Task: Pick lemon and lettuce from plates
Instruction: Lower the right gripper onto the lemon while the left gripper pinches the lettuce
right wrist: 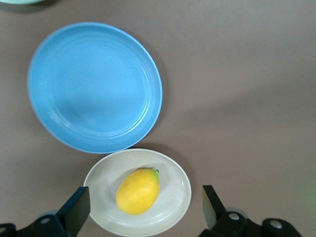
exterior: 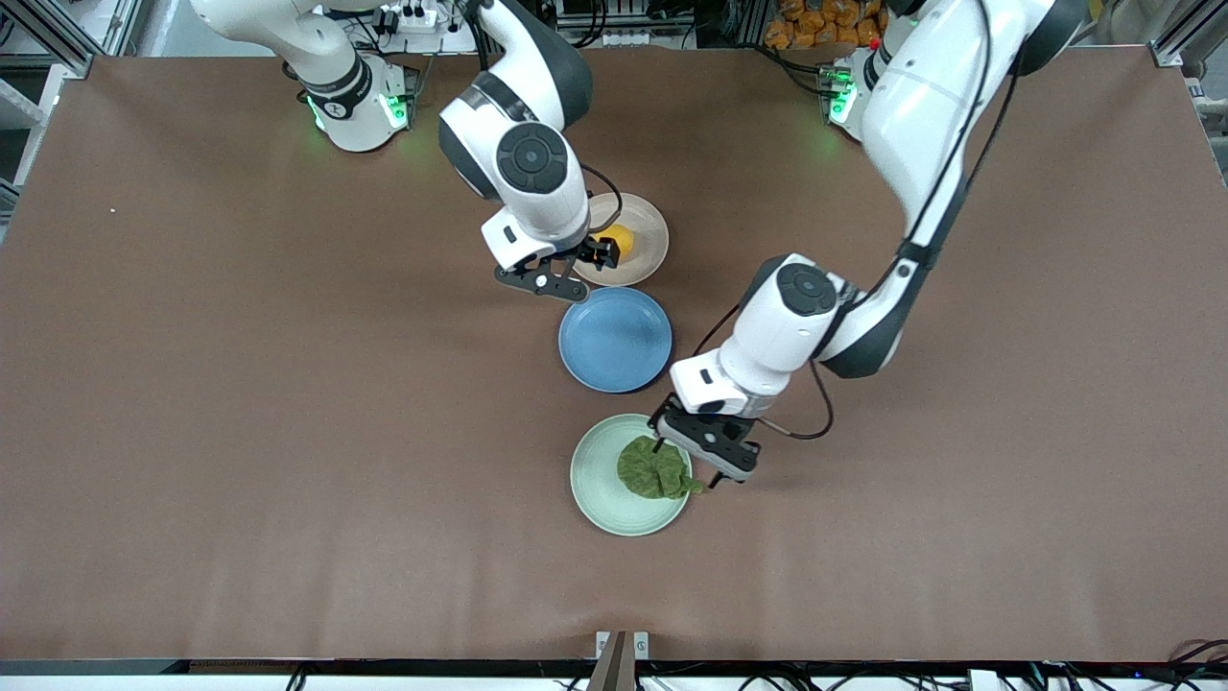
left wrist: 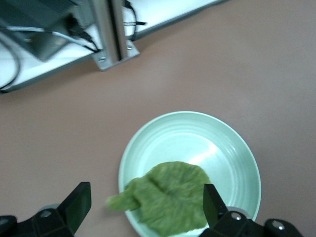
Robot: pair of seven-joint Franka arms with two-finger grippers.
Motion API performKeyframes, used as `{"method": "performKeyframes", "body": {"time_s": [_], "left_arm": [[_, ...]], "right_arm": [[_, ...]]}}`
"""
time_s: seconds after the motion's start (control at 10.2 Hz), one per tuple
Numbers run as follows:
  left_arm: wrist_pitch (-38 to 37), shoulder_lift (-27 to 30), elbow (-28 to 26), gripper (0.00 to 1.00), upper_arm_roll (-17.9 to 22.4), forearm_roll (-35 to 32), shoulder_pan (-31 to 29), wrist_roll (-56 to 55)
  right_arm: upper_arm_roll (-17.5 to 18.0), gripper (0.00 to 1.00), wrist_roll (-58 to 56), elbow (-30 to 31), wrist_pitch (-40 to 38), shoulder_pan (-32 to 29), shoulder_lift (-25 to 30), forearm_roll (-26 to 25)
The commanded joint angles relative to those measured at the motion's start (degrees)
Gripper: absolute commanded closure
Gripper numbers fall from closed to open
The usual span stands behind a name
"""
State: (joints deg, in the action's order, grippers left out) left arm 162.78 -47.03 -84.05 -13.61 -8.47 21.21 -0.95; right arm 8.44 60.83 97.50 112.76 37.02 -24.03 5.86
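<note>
The right gripper (exterior: 587, 257) hides part of the lemon (exterior: 622, 240) on the beige plate (exterior: 645, 235), fingers wide. The left gripper (exterior: 686, 465), fingers also wide, is still above the lettuce (exterior: 654, 468) on the mint plate (exterior: 600, 480). A blue plate (exterior: 615, 339) lies between them on the surface (exterior: 240, 432).

The blue plate (exterior: 615, 339) has the beige plate (exterior: 645, 251) just beside it at 12 o'clock and the green plate (exterior: 595, 480) at 6 o'clock, with a strip of bare table (exterior: 288, 432) between. The right gripper (right wrist: 143, 210) hangs over the beige plate, jaws spread wide, with room on either side of the lemon (right wrist: 138, 190). The left gripper (left wrist: 143, 207) hangs over the green plate's 3 o'clock rim, jaws wide above the lettuce (left wrist: 170, 195), whose tip overhangs the rim at 4 o'clock. Open tabletop lies at 9 o'clock of all plates; the left arm (exterior: 806, 317) crosses at the blue plate's 3 o'clock
</note>
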Motion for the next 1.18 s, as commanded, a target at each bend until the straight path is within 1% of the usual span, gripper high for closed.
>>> {"method": "performKeyframes", "body": {"time_s": [0.0, 0.1, 0.3, 0.59, 0.79, 0.98, 1.08], "left_arm": [[3.4, -6.2, 4.8, 0.0, 1.5, -1.3, 2.7, 3.4], [3.4, -6.5, 4.6, 0.0, 2.1, -1.3, 2.8, 3.7], [3.4, -8.2, 4.6, 0.0, 2.2, -1.3, 2.8, 5.1], [3.4, -9.0, 4.6, 0.0, 2.8, -1.3, 3.7, 5.2], [3.4, -9.6, 4.4, 0.0, 3.0, -1.4, 3.8, 5.1], [3.4, -10.0, 4.4, 0.0, 3.4, -1.4, 3.8, 5.2], [3.4, -10.2, 4.4, 0.06, 3.9, -1.4, 3.8, 5.3]], "right_arm": [[-0.4, 0.0, 8.5, 0.2, 1.1, 0.9, -2.9, 0.7], [-0.4, 0.0, 12.8, 0.2, 1.9, 1.3, -4.3, 1.3], [-0.4, 0.0, 19.6, 0.3, 5.0, 3.9, -6.5, 1.7], [-0.5, 0.0, 27.6, 0.3, 11.8, 8.2, -10.6, 1.6], [-0.5, 0.0, 28.3, 2.2, 11.6, 8.9, -10.5, 1.5], [-0.5, 0.0, 28.2, 2.3, 9.6, 8.9, -10.2, 1.4], [-0.5, 0.0, 28.2, 2.2, 9.1, 8.8, -10.1, 1.4]]}}
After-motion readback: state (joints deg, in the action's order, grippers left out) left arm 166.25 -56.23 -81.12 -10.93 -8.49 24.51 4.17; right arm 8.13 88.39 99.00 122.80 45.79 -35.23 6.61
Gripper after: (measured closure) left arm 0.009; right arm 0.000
